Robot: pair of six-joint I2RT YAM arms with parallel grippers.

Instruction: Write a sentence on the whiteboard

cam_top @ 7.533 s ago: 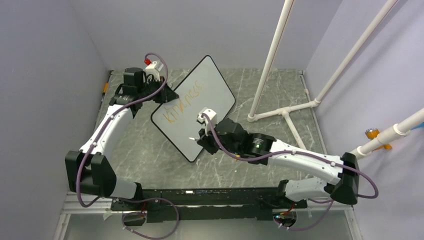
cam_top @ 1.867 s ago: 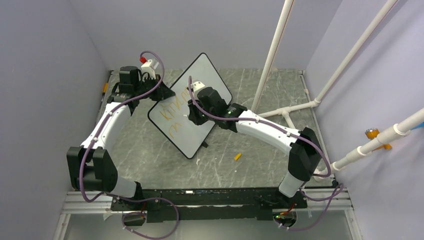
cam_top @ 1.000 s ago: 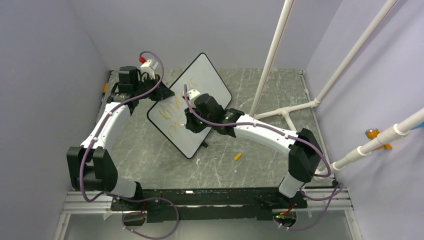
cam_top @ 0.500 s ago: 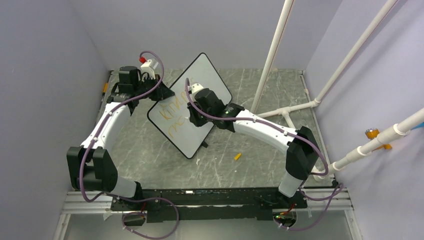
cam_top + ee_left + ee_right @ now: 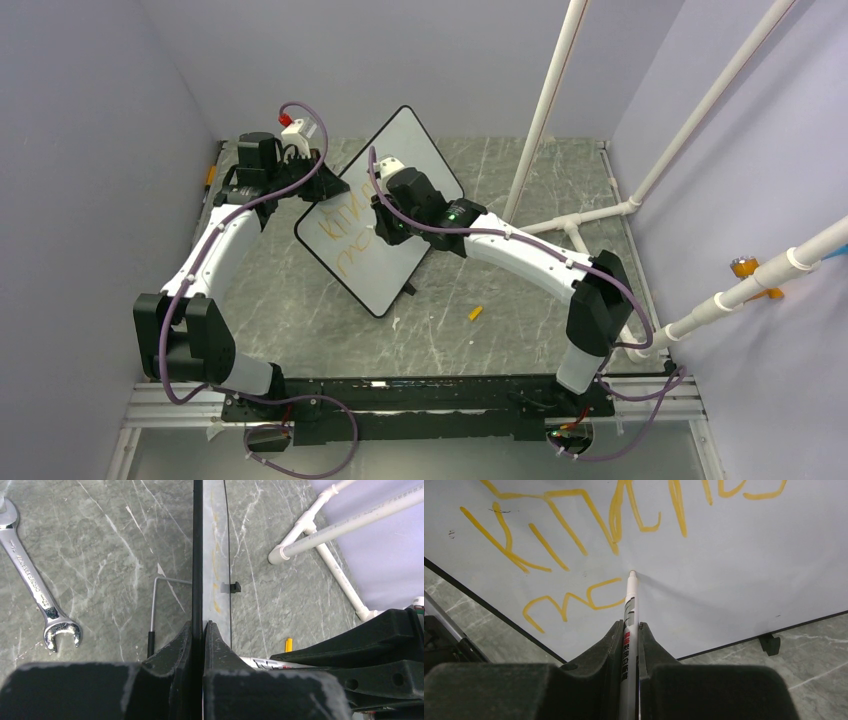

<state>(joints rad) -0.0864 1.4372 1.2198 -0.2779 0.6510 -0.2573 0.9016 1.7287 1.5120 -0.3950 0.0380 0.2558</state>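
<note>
The whiteboard point(image 5: 423, 150) stands tilted on the table, white with a thin black frame. My left gripper point(image 5: 200, 627) is shut on the whiteboard's point(image 5: 198, 555) black edge, at its left corner in the top view. The sentence point(image 5: 574, 525) is orange lettering: a first line like "Kindness", and below it a short second line point(image 5: 569, 602). My right gripper point(image 5: 630, 626) is shut on a slim white marker point(image 5: 630, 605). The marker's tip sits at the board face, just up and right of the second line's last letter. In the top view the right gripper point(image 5: 385, 228) covers the middle of the board.
A steel wrench point(image 5: 35, 587) lies on the marble table behind the board. An orange marker cap point(image 5: 475, 313) lies near the board's low corner. A white pipe frame point(image 5: 570, 225) stands at the right. The board's wire stand leg point(image 5: 152, 610) rests on the table.
The right arm came up from the board's lower corner to its middle, and a second orange line appeared. In the last second the gripper shifted slightly up and right.
</note>
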